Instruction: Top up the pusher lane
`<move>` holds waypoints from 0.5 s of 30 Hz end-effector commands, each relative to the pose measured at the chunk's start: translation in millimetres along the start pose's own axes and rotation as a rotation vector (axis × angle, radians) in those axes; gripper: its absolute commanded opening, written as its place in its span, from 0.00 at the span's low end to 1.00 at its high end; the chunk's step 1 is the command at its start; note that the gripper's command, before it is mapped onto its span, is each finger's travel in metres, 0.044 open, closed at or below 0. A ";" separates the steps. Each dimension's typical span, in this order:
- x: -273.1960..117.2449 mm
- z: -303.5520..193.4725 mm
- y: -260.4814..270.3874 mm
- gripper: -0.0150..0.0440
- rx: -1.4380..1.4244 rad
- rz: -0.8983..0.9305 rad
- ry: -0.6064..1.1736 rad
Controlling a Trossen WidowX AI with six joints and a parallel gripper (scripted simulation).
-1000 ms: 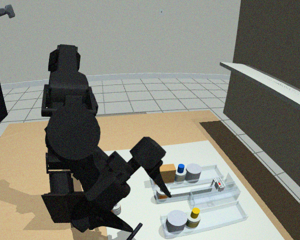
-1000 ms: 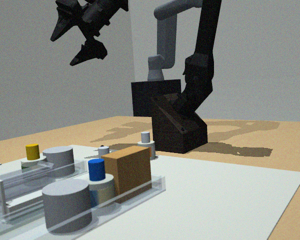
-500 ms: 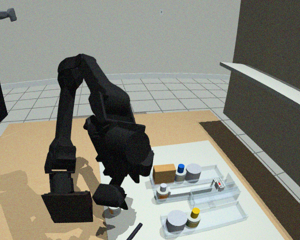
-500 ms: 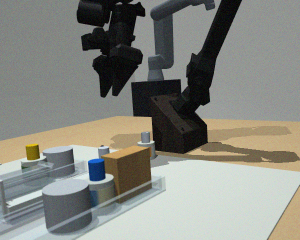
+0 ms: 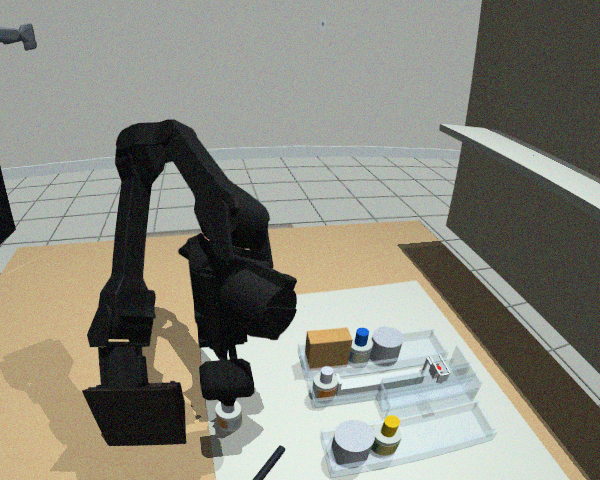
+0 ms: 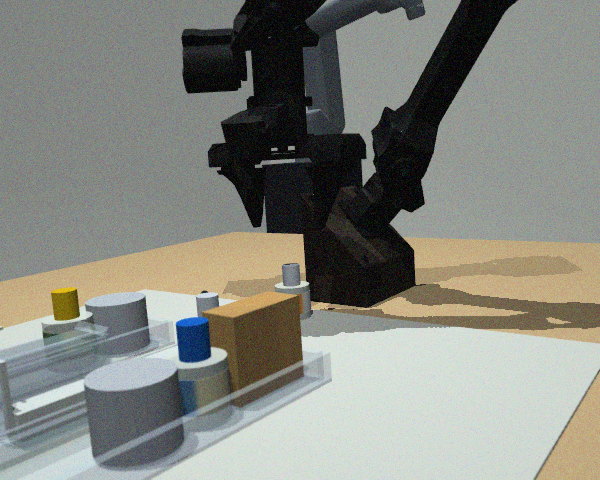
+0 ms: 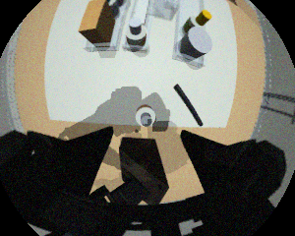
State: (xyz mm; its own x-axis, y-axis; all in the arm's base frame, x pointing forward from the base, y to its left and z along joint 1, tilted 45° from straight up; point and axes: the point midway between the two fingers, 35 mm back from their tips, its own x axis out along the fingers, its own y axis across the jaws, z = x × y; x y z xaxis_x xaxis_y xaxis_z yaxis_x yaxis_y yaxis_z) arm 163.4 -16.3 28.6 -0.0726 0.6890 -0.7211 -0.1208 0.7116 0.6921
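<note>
The loose jar (image 5: 228, 417) (image 6: 291, 285) (image 7: 146, 117), white with a grey cap and an orange label patch, stands upright near the sheet's edge by the arm's base. A like jar (image 5: 325, 385) (image 6: 207, 299) (image 7: 136, 37) stands at the front of the sprung lane (image 5: 349, 399), with the white pusher strip (image 5: 380, 378) behind it. My gripper (image 5: 228, 398) (image 6: 283, 225) (image 7: 147, 132) is open and empty, pointing down above the loose jar. In the wrist view the jar shows between and just beyond the fingertips. One finger is hidden in the top view.
One side lane holds a brown box (image 5: 328, 347) (image 6: 259, 346), a blue-capped jar (image 5: 361, 348) (image 6: 193, 341) and a grey cylinder (image 5: 386, 345) (image 6: 134, 413). The other holds a grey cylinder (image 5: 352, 443) and a yellow-capped jar (image 5: 387, 440). A black rod (image 5: 269, 463) (image 7: 188, 104) lies near the loose jar.
</note>
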 end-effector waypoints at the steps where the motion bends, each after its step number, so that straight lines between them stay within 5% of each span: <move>1: 9.1 -1.7 0.8 1.00 -0.014 0.002 0.012; 15: 51.6 -1.8 0.2 1.00 -0.015 0.004 0.012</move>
State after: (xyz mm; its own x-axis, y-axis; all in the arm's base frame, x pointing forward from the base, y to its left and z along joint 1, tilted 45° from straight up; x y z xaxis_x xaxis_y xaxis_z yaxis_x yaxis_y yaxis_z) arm 161.0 11.9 -2.1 -0.0780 0.6838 -0.7255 -0.1447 0.7123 0.6868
